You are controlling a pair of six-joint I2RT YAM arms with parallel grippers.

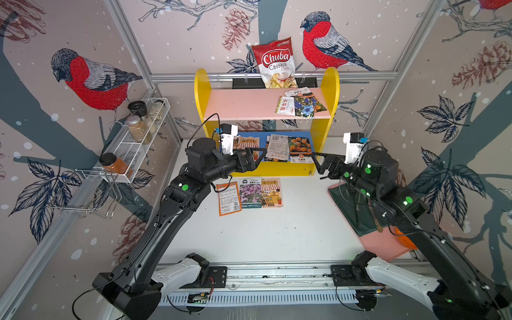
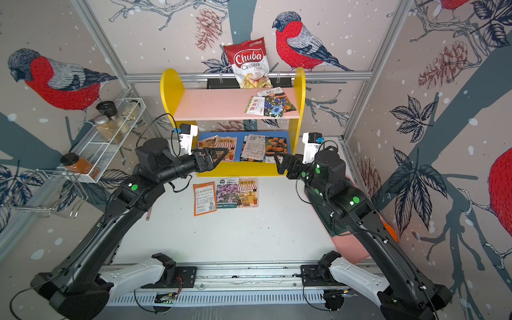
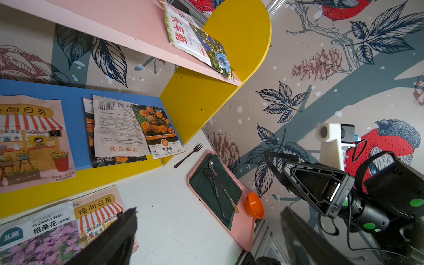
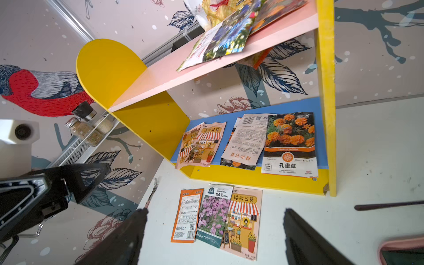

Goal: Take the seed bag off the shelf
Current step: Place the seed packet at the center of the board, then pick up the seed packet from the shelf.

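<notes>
Both my jaws gape empty; ahead, the orange marigold seed bag (image 1: pixel 300 149) lies untaken on the yellow-sided two-tier shelf (image 1: pixel 201 91).

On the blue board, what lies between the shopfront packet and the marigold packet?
A barcode-side-up packet, lying on another packet, then a strip of bare blue board; the right wrist view shows it.

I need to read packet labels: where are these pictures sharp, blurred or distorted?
Both top views: wide-angle, stretched towards the corners; packets on the shelf small, print hardly legible. Left wrist view: marigold packet crisp, near fingers blurred. Right wrist view: table packets sharp, blue-flower packet on the pink board soft.
</notes>
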